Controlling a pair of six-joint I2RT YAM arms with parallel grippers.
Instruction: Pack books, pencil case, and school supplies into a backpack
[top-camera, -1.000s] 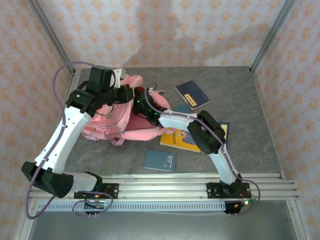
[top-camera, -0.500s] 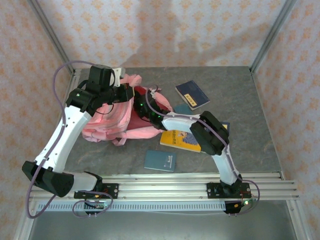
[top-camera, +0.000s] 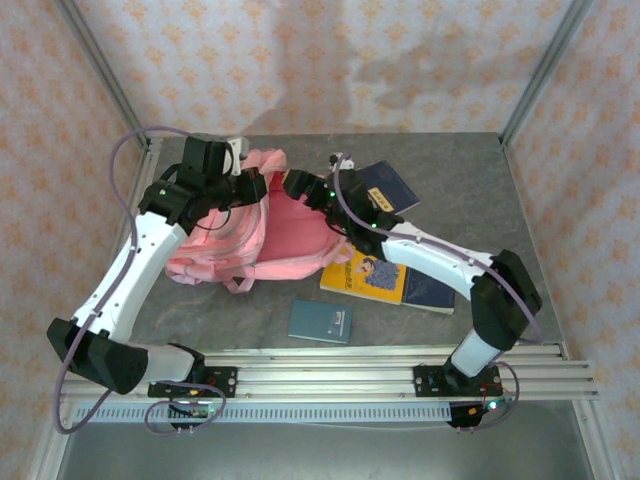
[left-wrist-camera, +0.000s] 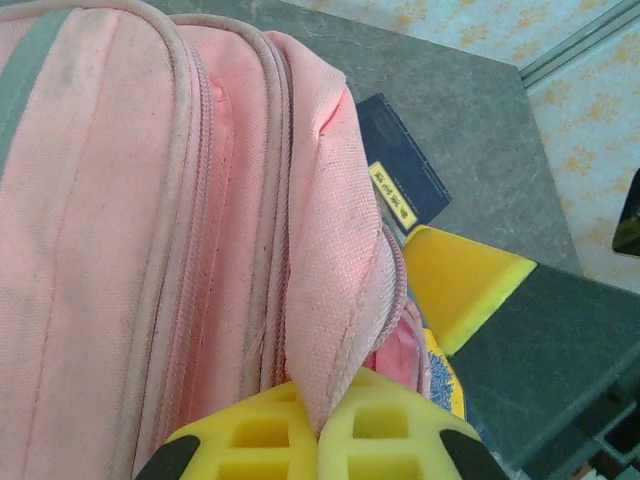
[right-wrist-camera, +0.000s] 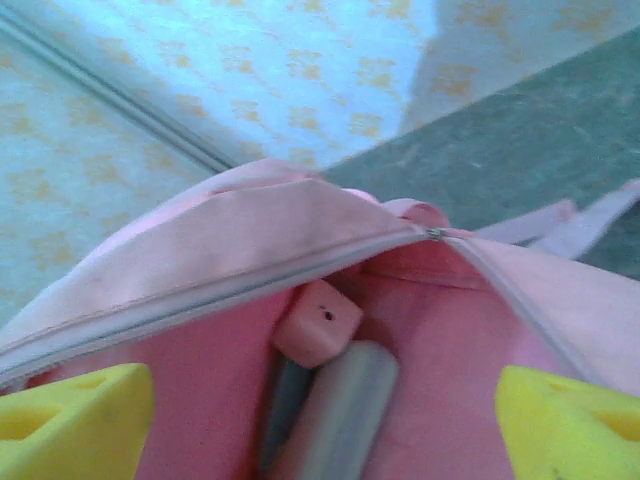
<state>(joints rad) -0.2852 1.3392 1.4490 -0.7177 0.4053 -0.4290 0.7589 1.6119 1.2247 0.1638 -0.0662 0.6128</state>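
Where you look down from the overhead camera, the backpack (top-camera: 215, 245) lies on the left-centre of the table (top-camera: 480, 170) with its open mouth facing right. Your left gripper (top-camera: 258, 187) is at the upper rim of that mouth, and your right gripper (top-camera: 297, 184) sits just beside it, over the opening. The navy book with the yellow label (top-camera: 385, 188) lies past the right arm. The yellow book (top-camera: 362, 275) lies just right of the mouth, with another navy book (top-camera: 432, 292) against its right edge. The teal notebook (top-camera: 320, 321) lies alone nearer the front rail.

In your left wrist view, the yellow pads (left-wrist-camera: 250, 440) are pressed together with a fold of the backpack's pink rim pinched between them, so this end effector is clamped on the bag. Past the fabric you can see a corner of the labelled navy book and part of the yellow book on the table.

In your right wrist view, the two yellow fingers (right-wrist-camera: 70, 420) stand far apart at the frame's lower corners with nothing gripped. Between them you look into the bag past its zip (right-wrist-camera: 250, 285). The pink sharpener (right-wrist-camera: 315, 322) and the blue-grey bar (right-wrist-camera: 345, 415) lie inside, touching. You cannot tell what the darker object just left of the bar is.
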